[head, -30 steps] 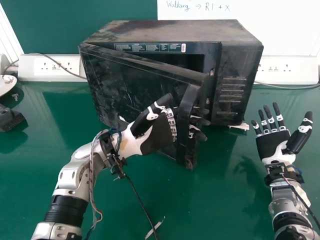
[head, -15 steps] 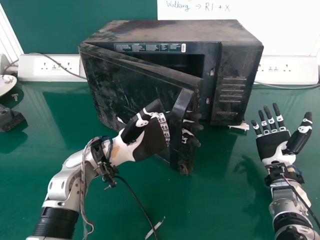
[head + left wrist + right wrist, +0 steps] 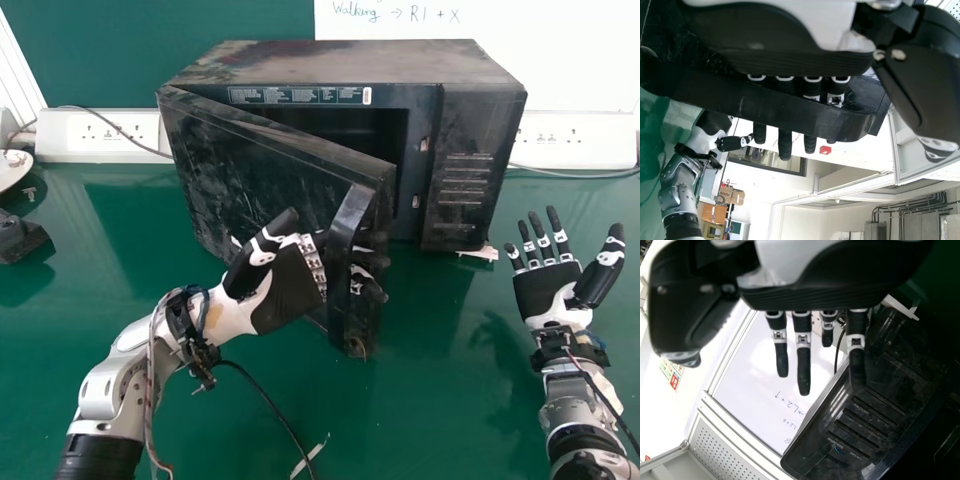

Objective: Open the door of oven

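The black oven (image 3: 340, 62) stands at the back of the table, its door (image 3: 255, 165) swung partway out toward the robot, with a dark gap at the door's right. My left hand (image 3: 285, 290) is at the door's free edge, palm beside the upright handle (image 3: 347, 222). In the left wrist view the left hand (image 3: 785, 45) has its straight fingers passed behind the handle (image 3: 755, 107), tips showing beyond it; the thumb stands apart. My right hand (image 3: 545, 290) rests palm up, fingers straight, right of the oven; the right wrist view shows that hand (image 3: 815, 297) too.
White socket strips (image 3: 90, 135) run along the wall on both sides of the oven. A black object (image 3: 20, 238) and a white round item (image 3: 12, 168) lie at the table's left. A dark cable and a pale scrap (image 3: 310, 456) are near the front.
My left hand has moved left and toward the robot, and the door has swung farther out with it, widening the gap. The right hand has kept still.
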Controlling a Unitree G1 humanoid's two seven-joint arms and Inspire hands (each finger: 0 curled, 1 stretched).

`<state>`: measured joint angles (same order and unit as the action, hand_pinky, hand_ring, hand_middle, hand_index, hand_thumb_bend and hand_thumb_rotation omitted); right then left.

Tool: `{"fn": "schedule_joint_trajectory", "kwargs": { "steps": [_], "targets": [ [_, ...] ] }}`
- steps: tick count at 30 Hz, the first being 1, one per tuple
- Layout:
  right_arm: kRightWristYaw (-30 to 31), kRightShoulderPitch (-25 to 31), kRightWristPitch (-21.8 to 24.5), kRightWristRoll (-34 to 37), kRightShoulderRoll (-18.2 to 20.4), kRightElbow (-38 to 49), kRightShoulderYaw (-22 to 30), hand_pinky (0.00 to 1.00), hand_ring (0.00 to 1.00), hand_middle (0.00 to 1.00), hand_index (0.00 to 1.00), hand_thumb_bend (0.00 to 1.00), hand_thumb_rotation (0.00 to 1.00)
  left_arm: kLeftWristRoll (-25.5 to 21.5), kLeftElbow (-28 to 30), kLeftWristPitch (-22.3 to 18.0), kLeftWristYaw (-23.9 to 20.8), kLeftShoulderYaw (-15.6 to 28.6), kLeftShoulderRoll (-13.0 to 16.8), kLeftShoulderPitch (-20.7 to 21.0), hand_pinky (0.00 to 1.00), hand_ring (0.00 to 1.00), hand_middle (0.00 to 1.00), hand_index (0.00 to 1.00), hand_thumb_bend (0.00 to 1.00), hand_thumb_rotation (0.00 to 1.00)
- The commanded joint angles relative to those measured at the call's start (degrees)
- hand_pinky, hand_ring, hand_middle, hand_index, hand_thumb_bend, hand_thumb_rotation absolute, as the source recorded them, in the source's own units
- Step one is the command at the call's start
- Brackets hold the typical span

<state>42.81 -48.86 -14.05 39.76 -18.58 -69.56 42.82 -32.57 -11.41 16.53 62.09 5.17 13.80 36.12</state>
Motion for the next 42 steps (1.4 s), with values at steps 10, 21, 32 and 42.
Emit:
{"fn": "schedule_joint_trajectory", "kwargs": {
  "steps": [10, 21, 32, 42],
  "targets": [
    [-0.47, -0.75, -0.27, -0.05, -0.33, -0.37, 0.07, 0.48, 0.57, 0.71, 0.8, 1.0, 0.86, -1.56, 1.33, -6.07, 6.61, -0.17, 2.15, -0.09, 0.3, 0.4, 0.62, 0.74, 0.85, 1.0],
    [-1.22, -0.86, -0.33, -0.14, -0.46, -0.24, -0.06, 0.47, 0.57, 0.7, 0.8, 1.0, 0.86, -4.88, 10.63, -3.52, 6.61, -1.43, 2.25, -1.76, 0.16, 0.27, 0.52, 0.69, 0.89, 1.0],
    [-0.74, -0.84, -0.29, -0.12, -0.5, -0.18, -0.1, 0.46, 0.56, 0.69, 0.8, 1.0, 0.88, -8.63, -1.84, -0.12, 22.97, -1.25, 3.48, 5.25, 0.23, 0.34, 0.54, 0.73, 0.97, 0.99],
    [-1.02, -0.83, -0.26, -0.22, -0.58, -0.14, -0.16, 0.45, 0.56, 0.69, 0.8, 1.0, 0.86, -6.4, 4.18, -2.93, 24.97, 0.8, 11.4, 4.49, 0.27, 0.38, 0.46, 0.65, 0.99, 0.94]
  ]
}}
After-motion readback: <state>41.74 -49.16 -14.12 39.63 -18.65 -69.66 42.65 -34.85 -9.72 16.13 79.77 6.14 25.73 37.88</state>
